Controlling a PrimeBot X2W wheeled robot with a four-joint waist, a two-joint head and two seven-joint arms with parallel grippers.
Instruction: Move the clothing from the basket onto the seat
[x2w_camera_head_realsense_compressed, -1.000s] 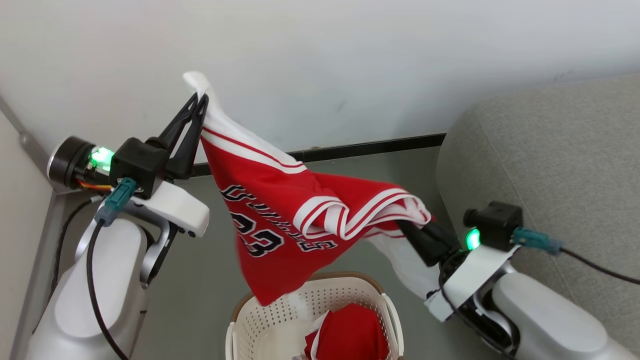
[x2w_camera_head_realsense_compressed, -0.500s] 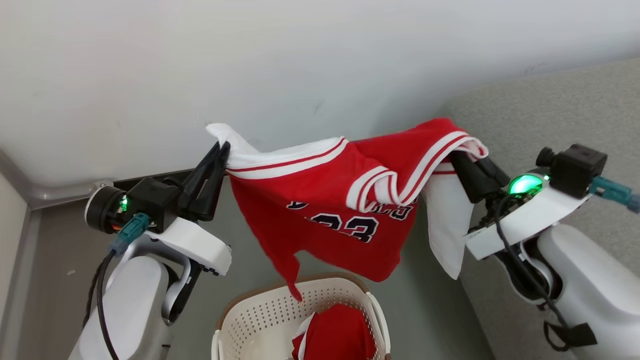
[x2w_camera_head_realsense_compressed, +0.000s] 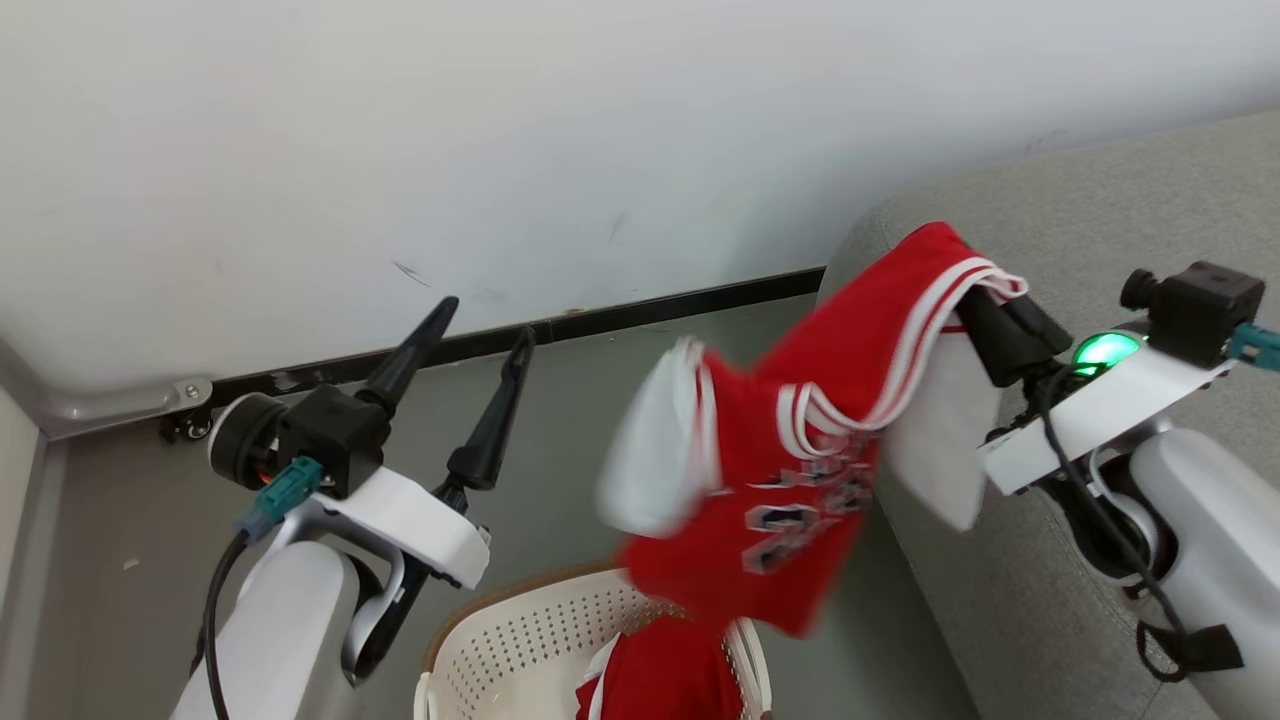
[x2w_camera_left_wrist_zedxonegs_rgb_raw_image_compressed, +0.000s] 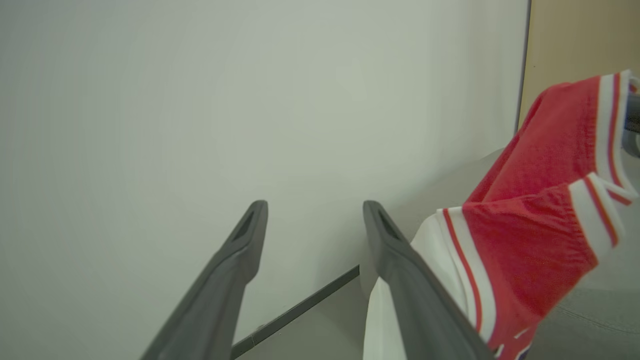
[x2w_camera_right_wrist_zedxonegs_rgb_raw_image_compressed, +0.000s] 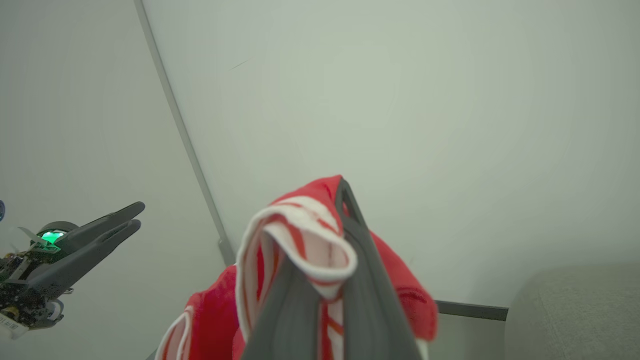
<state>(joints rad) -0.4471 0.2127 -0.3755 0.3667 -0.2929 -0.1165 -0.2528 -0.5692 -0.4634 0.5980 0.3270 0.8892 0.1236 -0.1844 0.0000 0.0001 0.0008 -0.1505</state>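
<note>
My right gripper (x2w_camera_head_realsense_compressed: 975, 300) is shut on the striped edge of a red jersey (x2w_camera_head_realsense_compressed: 790, 470), a piece of the clothing with white trim and dark lettering. It hangs blurred from that grip beside the rounded end of the grey seat (x2w_camera_head_realsense_compressed: 1100, 210) and above the basket (x2w_camera_head_realsense_compressed: 520, 640). In the right wrist view the shut fingers (x2w_camera_right_wrist_zedxonegs_rgb_raw_image_compressed: 360, 260) pinch the folded trim of the jersey (x2w_camera_right_wrist_zedxonegs_rgb_raw_image_compressed: 300, 235). My left gripper (x2w_camera_head_realsense_compressed: 482, 330) stands open and empty to the left. In its wrist view the left gripper (x2w_camera_left_wrist_zedxonegs_rgb_raw_image_compressed: 314, 210) has the jersey (x2w_camera_left_wrist_zedxonegs_rgb_raw_image_compressed: 530, 225) loose at the right. A second red garment (x2w_camera_head_realsense_compressed: 660, 680) lies in the basket.
A pale wall with a dark baseboard (x2w_camera_head_realsense_compressed: 640, 310) runs behind everything. Grey floor (x2w_camera_head_realsense_compressed: 560, 450) lies between wall, basket and seat. A metal corner strip (x2w_camera_head_realsense_compressed: 110, 405) shows at far left. The right wrist view shows my left gripper (x2w_camera_right_wrist_zedxonegs_rgb_raw_image_compressed: 100, 225) at left and the seat (x2w_camera_right_wrist_zedxonegs_rgb_raw_image_compressed: 575, 310) at lower right.
My left gripper has opened and let go of the jersey's corner. The jersey has swung down and right, hanging from the right gripper alone. The head view has shifted too.
</note>
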